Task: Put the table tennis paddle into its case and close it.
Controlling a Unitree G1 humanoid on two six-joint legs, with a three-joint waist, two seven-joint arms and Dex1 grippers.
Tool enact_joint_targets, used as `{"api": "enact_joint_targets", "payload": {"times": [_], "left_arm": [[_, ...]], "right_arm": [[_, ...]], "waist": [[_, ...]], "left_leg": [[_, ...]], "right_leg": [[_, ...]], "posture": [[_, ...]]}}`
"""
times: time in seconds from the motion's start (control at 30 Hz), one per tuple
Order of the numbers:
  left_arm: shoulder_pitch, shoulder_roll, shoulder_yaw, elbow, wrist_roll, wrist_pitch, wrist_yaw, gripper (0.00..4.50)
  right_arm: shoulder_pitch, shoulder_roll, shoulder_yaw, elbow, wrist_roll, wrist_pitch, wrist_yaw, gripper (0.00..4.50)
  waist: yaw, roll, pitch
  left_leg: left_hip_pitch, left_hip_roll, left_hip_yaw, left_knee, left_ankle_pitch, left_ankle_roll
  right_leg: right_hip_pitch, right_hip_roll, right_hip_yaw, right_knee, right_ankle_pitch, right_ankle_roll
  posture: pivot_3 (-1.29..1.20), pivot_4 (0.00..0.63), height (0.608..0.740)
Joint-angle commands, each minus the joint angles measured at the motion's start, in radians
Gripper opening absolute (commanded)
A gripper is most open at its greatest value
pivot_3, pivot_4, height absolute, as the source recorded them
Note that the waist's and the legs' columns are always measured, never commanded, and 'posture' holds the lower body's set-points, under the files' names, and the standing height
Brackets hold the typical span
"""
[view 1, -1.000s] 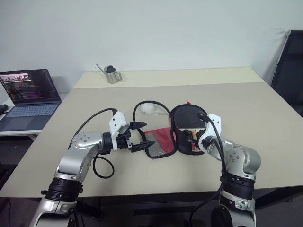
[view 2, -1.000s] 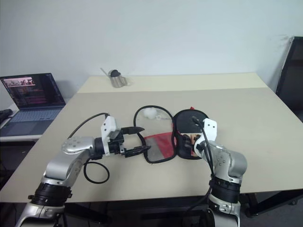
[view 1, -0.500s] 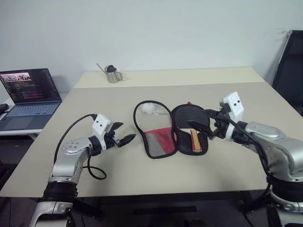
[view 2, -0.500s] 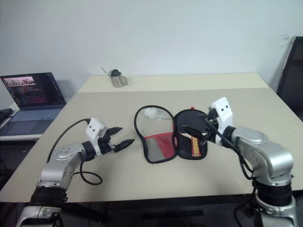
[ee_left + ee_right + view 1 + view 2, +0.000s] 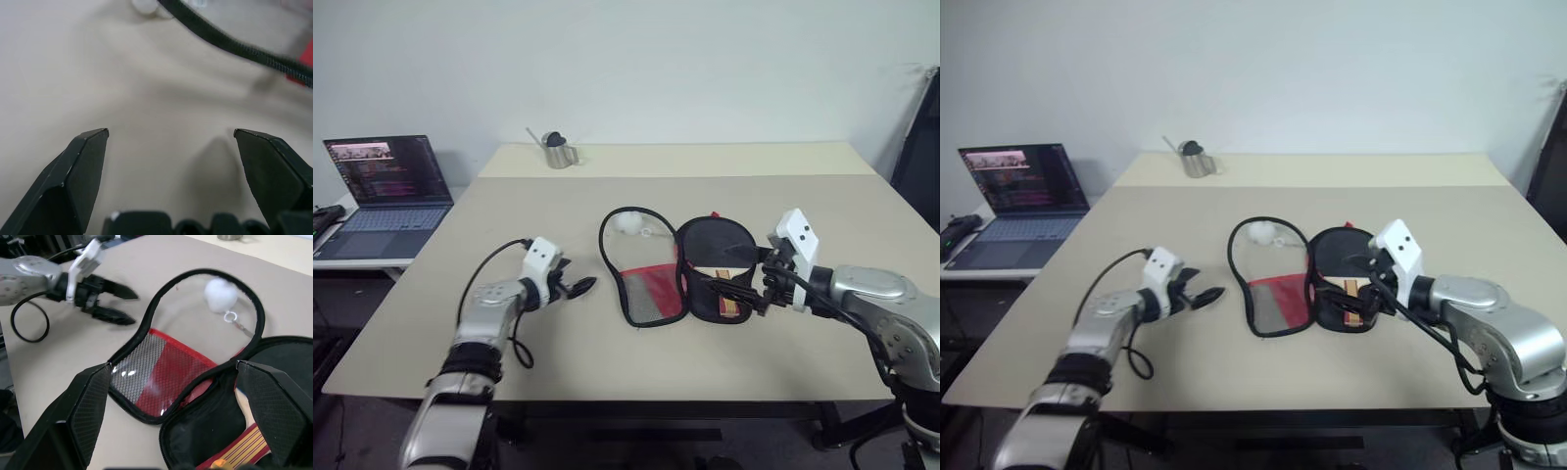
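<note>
Paddle [image 5: 722, 286] is seen lying inside the case [image 5: 675, 271], which is spread open on the table [image 5: 607, 362] w/ flap folded out to the left (fluffy zip ball near flap's far edge). Left gripper [image 5: 576, 287] is held wide, empty, beside flap; right gripper [image 5: 740, 291] wide, empty, over handle. Closing step judged pending: flap must be gripped, folded over, then zipped.

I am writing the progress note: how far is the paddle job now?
Done: the table tennis paddle lies inside the open case. In hand: nothing; the left end effector and right end effector are both open and empty. Left: fold the case's flap over and zip it shut.
</note>
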Motion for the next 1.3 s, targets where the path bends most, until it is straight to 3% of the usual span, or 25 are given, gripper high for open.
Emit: {"api": "enact_joint_targets", "payload": {"times": [0.03,0.27,0.6,0.87,1.13,1.3], "left_arm": [[-0.068,-0.04,-0.017,0.08,0.024,-0.058,-0.006,4.5],[-0.192,-0.143,-0.042,0.165,0.042,-0.12,-0.06,4.5],[-0.318,-0.262,-0.061,0.094,0.011,-0.125,-0.161,4.5],[-0.385,-0.357,-0.074,0.159,0.037,-0.16,-0.148,4.5],[-0.332,-0.288,-0.053,0.116,0.016,-0.162,-0.193,4.5],[-0.193,-0.165,-0.043,-0.113,-0.065,-0.066,-0.355,4.5]], "right_arm": [[0.023,-0.048,-0.034,-0.042,0.022,-0.033,0.035,4.47],[0.08,-0.13,-0.115,-0.009,0.013,-0.055,0.045,4.47],[0.177,-0.218,-0.292,0.032,0.011,-0.062,0.038,4.47],[0.193,-0.218,-0.305,0.036,-0.001,-0.069,0.006,4.47],[0.134,-0.162,-0.22,0.09,-0.026,-0.065,-0.069,4.47],[0.037,-0.075,-0.103,0.22,-0.079,-0.059,-0.137,4.47]], "waist": [[-0.001,-0.001,0.0],[-0.001,-0.004,0.002],[-0.001,-0.009,0.006],[-0.007,-0.01,0.006],[-0.01,-0.01,0.006],[-0.014,-0.01,0.006]], "left_leg": [[-0.001,0.0,-0.001,0.0,0.001,-0.001],[-0.003,-0.001,0.0,0.001,0.002,-0.002],[-0.005,-0.001,0.001,0.002,0.002,-0.003],[-0.005,0.0,0.003,0.003,0.002,-0.003],[-0.004,0.0,0.004,0.003,0.003,-0.002],[-0.002,0.0,0.002,0.003,0.003,-0.003]], "right_leg": [[0.0,0.0,-0.001,0.0,0.0,0.0],[0.0,-0.001,-0.003,-0.001,0.0,0.0],[-0.001,-0.001,-0.004,-0.001,0.0,0.0],[0.0,-0.001,-0.003,0.0,0.0,0.0],[0.0,-0.001,-0.003,0.001,0.0,0.0],[-0.001,-0.001,-0.001,0.002,0.0,0.0]], "posture": [[0.0,0.15,0.74],[0.0,0.15,0.74],[0.0,0.15,0.74],[0.0,0.15,0.74],[0.0,0.15,0.74],[0.0,0.15,0.74]]}}
